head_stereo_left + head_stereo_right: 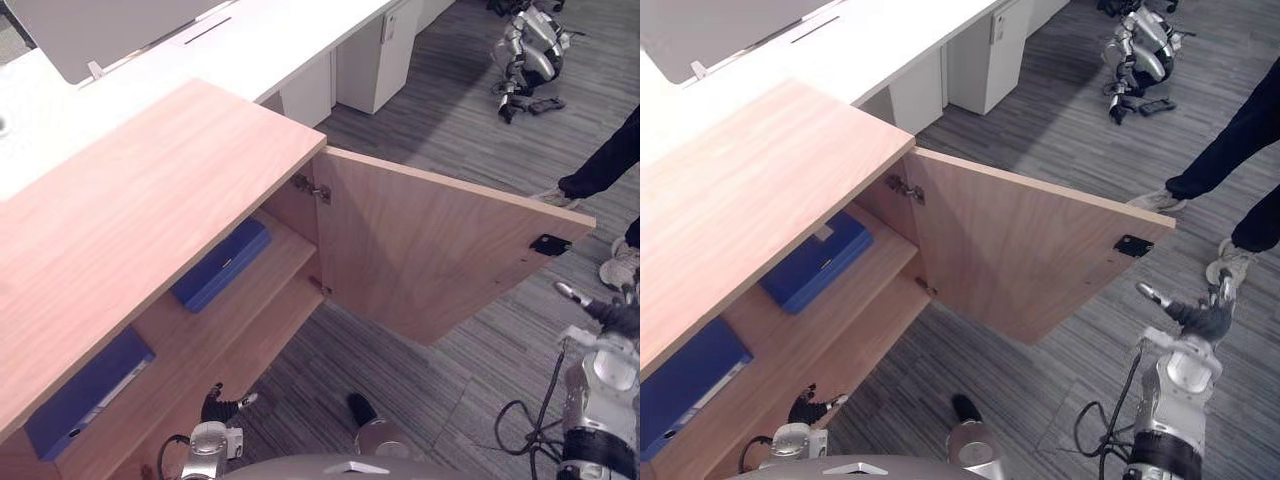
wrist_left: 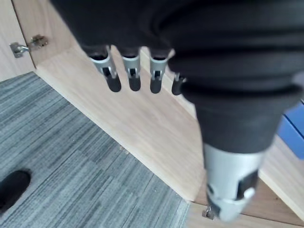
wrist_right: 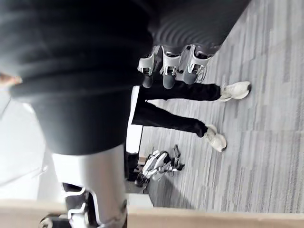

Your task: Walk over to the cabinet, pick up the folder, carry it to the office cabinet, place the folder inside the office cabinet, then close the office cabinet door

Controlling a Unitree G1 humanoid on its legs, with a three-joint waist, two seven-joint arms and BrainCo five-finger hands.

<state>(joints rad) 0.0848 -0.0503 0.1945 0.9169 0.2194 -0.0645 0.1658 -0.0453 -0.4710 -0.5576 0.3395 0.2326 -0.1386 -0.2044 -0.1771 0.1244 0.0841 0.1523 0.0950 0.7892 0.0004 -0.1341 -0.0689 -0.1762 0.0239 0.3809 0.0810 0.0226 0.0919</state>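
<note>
Folders in the office cabinet (image 1: 120, 200) number 2, both blue and both lying flat on its upper shelf (image 1: 270, 285). The hinge-side folder (image 1: 220, 265) lies near the shelf's door end. The second folder (image 1: 88, 392) lies well apart from it, toward the shelf's other end. Neither hand touches either folder.

The cabinet door (image 1: 430, 250) stands wide open, swung out over the grey carpet (image 1: 420, 130). 2 metal hinges show on its inner edge, the upper hinge (image 1: 312, 188) and the lower hinge (image 1: 320, 287). 1 black latch piece (image 1: 550, 244) sits at the door's free top corner.

The left hand (image 2: 112, 78) hangs just in front of the cabinet's lower board (image 2: 142, 128), its fingers straight and holding nothing. The right hand (image 1: 1200, 315) hovers beyond the door's free edge, near the latch corner. Its fingers are spread and it is empty too.

1 person stands on the carpet past the door, with 2 dark trouser legs (image 1: 1230, 140) and 2 white shoes (image 3: 216, 140) showing. 1 other robot (image 1: 530, 55) lies on the carpet farther off. A white desk (image 1: 250, 40) runs behind the cabinet.
</note>
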